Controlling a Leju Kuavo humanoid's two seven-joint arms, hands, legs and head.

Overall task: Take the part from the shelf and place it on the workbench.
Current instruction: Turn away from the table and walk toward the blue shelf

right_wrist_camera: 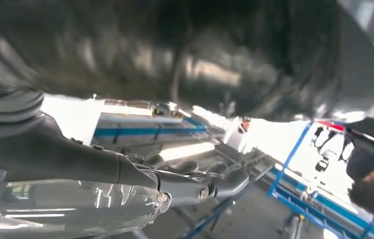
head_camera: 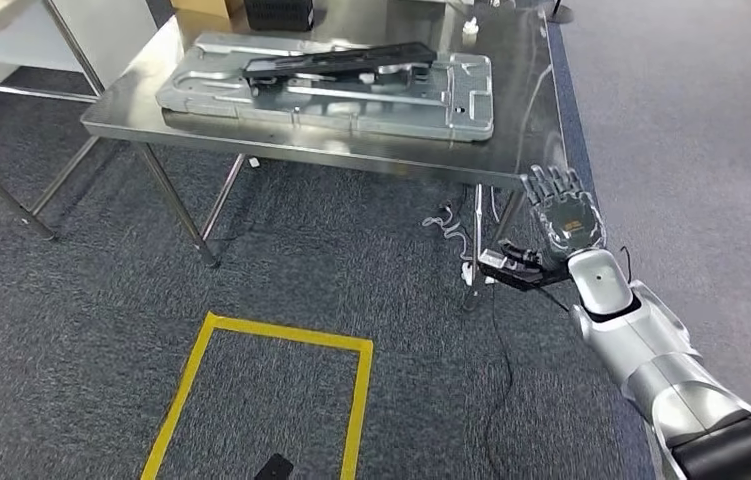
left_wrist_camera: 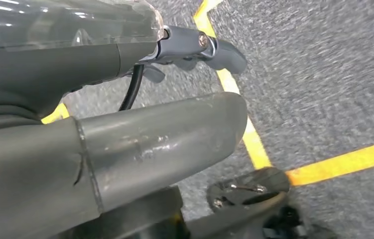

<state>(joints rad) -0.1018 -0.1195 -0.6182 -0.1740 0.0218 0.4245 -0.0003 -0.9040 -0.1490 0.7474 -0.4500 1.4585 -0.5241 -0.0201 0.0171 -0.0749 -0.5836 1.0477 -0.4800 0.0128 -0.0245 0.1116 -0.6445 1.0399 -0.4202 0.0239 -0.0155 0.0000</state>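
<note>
Risk first: black part (head_camera: 339,66) already lies on the grey metal tray (head_camera: 471,105) on the steel worktop (head_camera: 526,60), so the placing looks done, w/ the main danger now being the right arm near the worktop's front corner. Right robot hand (head_camera: 563,212) sits just beside that corner, close to the edge; a careless swing up or inward could knock the edge, jolt the tray & shift the part. Cables (head_camera: 451,225) hang by the table leg (head_camera: 478,235) near the wrist; a drop of the arm might snag them, I'd judge.

Pose: right arm reaches fwd & up from the lower right of the head view, back of the hand facing the camera, fingers (head_camera: 551,182) spread & pointing toward the worktop, released, holding nothing. Right wrist view shows the same: fingers extended, nothing between them.

Left robot hand (left_wrist_camera: 194,47) hangs low over the carpet, above the yellow tape (left_wrist_camera: 254,144) marked on the floor. Fingers look extended, nothing seen in them, but the view is close & partly blocked, so can't tell its state for sure.
</note>
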